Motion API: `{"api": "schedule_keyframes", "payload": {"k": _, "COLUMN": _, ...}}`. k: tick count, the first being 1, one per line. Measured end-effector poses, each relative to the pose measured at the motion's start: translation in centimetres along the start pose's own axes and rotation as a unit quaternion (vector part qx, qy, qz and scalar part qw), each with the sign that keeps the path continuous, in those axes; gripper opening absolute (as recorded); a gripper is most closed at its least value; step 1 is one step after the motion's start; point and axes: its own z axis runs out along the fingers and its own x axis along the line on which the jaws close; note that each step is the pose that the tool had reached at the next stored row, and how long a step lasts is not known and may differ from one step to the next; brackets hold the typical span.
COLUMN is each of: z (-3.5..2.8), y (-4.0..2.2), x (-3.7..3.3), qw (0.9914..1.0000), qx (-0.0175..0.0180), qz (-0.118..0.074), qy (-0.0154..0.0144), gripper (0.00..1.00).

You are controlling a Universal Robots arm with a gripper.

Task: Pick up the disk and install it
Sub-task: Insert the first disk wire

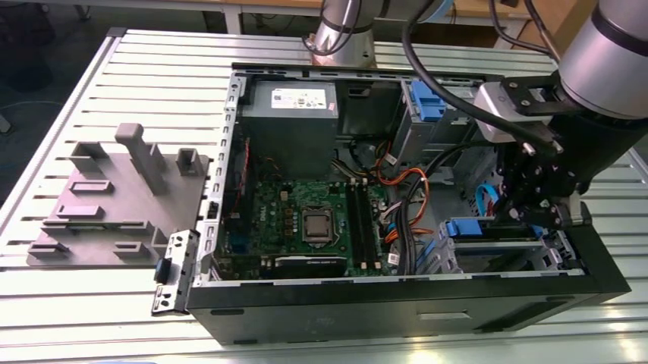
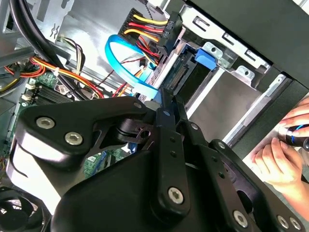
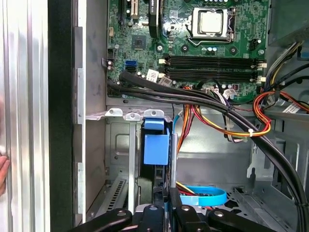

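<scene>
Slatted table (image 1: 152, 76), open computer case (image 1: 405, 303) on it; gripper (image 1: 532, 216) low in one corner.
Wall of the drive cage (image 3: 118, 159) close on one side, black cable bundle (image 3: 193, 99) near the other; the disk (image 3: 157, 145) stands edge-on in the cage slot, gripper jaws narrow, pinching its rear edge.

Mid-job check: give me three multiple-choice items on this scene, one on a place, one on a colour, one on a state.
1. The gripper is: A) over the motherboard; B) at the drive cage, on the exterior view's right; C) outside the case.
2. The disk has a front tab coloured: A) red; B) blue; C) green.
3. The case is: A) open; B) closed; C) upside down.

Answers:
1 B: the arm reaches down at the cage.
2 B: the tab shows blue in the first wrist view.
3 A: the motherboard lies bare.
</scene>
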Motion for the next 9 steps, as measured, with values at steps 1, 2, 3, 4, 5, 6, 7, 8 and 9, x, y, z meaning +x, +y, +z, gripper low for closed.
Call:
{"api": "schedule_keyframes", "payload": {"k": 1, "z": 0.02, "y": 0.0, "x": 0.0, "qw": 1.0, "qx": 0.0, "qz": 0.0, "qy": 0.0001, "gripper": 0.16}}
{"api": "schedule_keyframes", "payload": {"k": 2, "z": 0.03, "y": 0.0, "x": 0.0, "qw": 1.0, "qx": 0.0, "qz": 0.0, "qy": 0.0002, "gripper": 0.16}}
{"api": "schedule_keyframes", "payload": {"k": 3, "z": 0.04, "y": 0.0, "x": 0.0, "qw": 1.0, "qx": 0.0, "qz": 0.0, "qy": 0.0002, "gripper": 0.16}}
{"api": "schedule_keyframes", "payload": {"k": 4, "z": 0.05, "y": 0.0, "x": 0.01, "qw": 1.0, "qx": 0.0, "qz": 0.0, "qy": 0.0001, "gripper": 0.16}}
{"api": "schedule_keyframes", "payload": {"k": 5, "z": 0.06, "y": 0.01, "x": 0.02, "qw": 1.0, "qx": 0.0, "qz": 0.0, "qy": 0.0, "gripper": 0.16}}
{"api": "schedule_keyframes", "payload": {"k": 6, "z": 0.07, "y": 0.01, "x": 0.05, "qw": 1.0, "qx": 0.0, "qz": 0.0, "qy": -0.0001, "gripper": 0.16}}
{"api": "schedule_keyframes", "payload": {"k": 7, "z": 0.07, "y": 0.01, "x": 0.09, "qw": 1.0, "qx": 0.0, "qz": 0.0, "qy": -0.0001, "gripper": 0.16}}
{"api": "schedule_keyframes", "payload": {"k": 8, "z": 0.05, "y": 0.01, "x": 0.12, "qw": 1.0, "qx": 0.0, "qz": 0.0, "qy": 0.0, "gripper": 0.16}}
{"api": "schedule_keyframes", "payload": {"k": 9, "z": 0.06, "y": 0.01, "x": 0.15, "qw": 1.0, "qx": 0.0, "qz": 0.0, "qy": 0.0, "gripper": 0.16}}
